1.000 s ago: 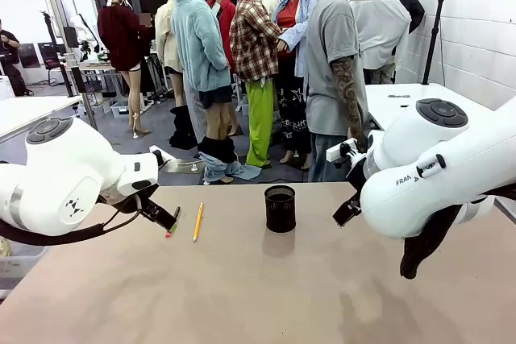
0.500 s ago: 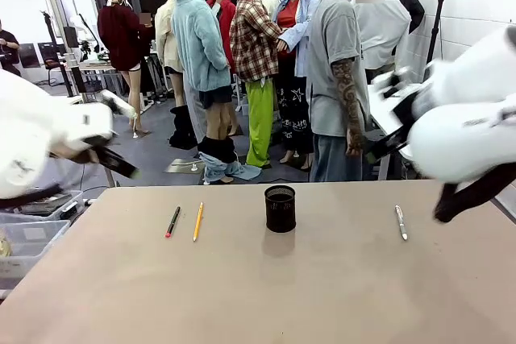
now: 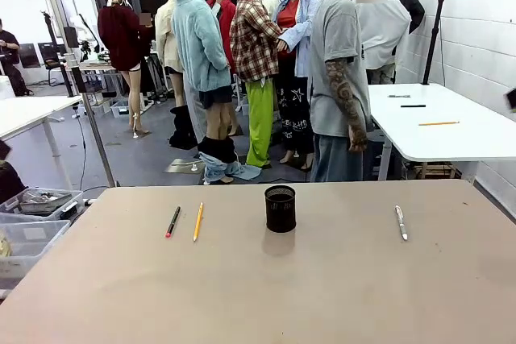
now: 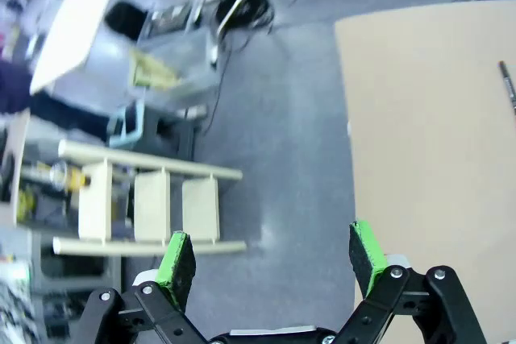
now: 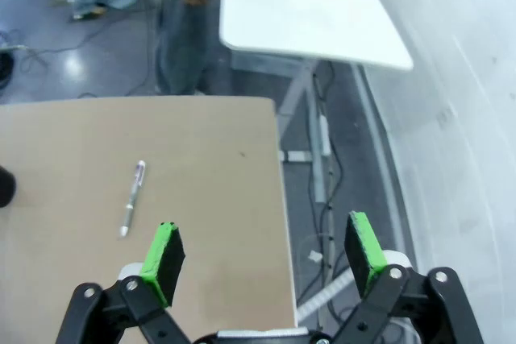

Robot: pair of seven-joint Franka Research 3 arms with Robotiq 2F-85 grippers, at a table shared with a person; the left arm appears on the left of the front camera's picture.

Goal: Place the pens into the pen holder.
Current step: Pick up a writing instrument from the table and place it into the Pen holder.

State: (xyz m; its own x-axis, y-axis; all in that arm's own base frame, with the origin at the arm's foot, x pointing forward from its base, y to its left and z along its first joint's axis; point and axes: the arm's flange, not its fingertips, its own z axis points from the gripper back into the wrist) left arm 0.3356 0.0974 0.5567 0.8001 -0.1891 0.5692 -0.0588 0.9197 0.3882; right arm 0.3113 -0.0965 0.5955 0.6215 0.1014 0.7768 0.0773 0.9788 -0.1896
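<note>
The black mesh pen holder (image 3: 280, 209) stands upright mid-table. Left of it lie a dark pen with a red end (image 3: 172, 221) and a yellow-orange pen (image 3: 197, 221), side by side. A greyish pen (image 3: 401, 222) lies far to the right, also in the right wrist view (image 5: 133, 197). My left gripper (image 4: 272, 259) is open, high over the floor just off the table's edge; a dark pen (image 4: 508, 86) shows at that view's right border. My right gripper (image 5: 263, 257) is open above the table's right end, holding nothing.
A person (image 3: 339, 78) stands at the far side, turned sideways. A white table (image 3: 435, 122) with small items stands to the right rear, seen too in the right wrist view (image 5: 314, 14). Bins (image 3: 28, 227) and a cream stool (image 4: 145, 207) stand beside the tan table (image 3: 266, 296).
Both arms have swung up and outward, out of the front picture: left arm to the left, right arm to the right. The greyish pen came into sight as the right arm left.
</note>
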